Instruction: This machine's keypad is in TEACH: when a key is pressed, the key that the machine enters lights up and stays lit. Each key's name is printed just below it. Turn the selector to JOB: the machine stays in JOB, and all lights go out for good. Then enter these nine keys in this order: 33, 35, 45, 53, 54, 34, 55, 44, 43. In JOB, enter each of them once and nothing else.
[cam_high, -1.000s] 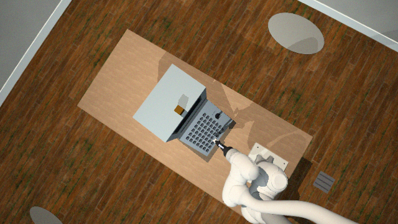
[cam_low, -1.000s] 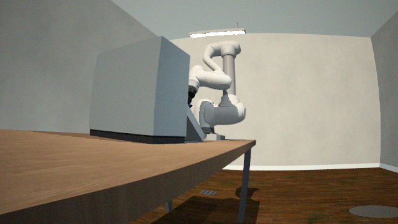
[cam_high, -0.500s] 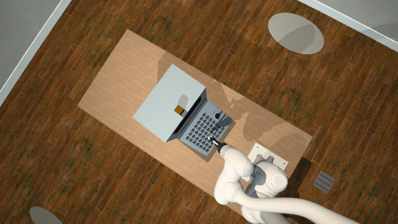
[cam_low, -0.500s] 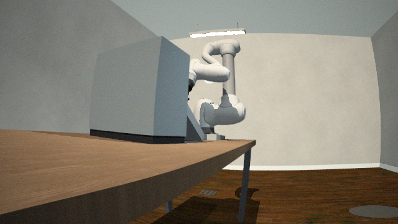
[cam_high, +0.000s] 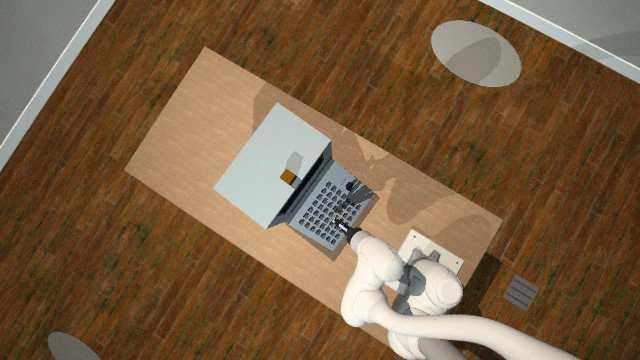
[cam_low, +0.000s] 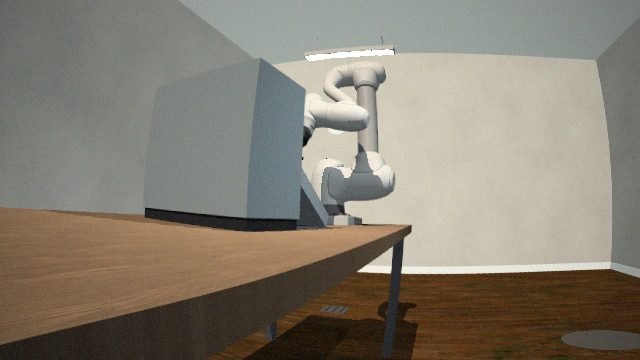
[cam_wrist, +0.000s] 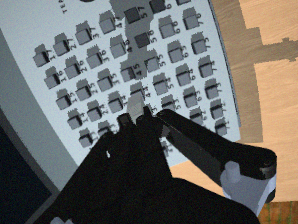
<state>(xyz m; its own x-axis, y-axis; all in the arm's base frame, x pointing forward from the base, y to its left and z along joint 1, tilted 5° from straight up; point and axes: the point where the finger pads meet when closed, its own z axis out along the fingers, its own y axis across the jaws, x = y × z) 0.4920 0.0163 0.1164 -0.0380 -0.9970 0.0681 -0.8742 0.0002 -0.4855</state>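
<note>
We see the gripper (cam_high: 336, 220) (cam_wrist: 138, 105) w/ fingers pressed together on nothing, presumably a narrow tip for single keys. In top view, the keypad (cam_high: 306, 229) (cam_wrist: 70, 134) lies at approx. 5 o'clock from the amber block (cam_high: 287, 176).

a grey machine (cam_high: 272, 165) (cam_low: 200, 150) stands on the table, its sloped keypad (cam_high: 304, 230) (cam_wrist: 35, 80) carrying rows of small grey keys.
</note>
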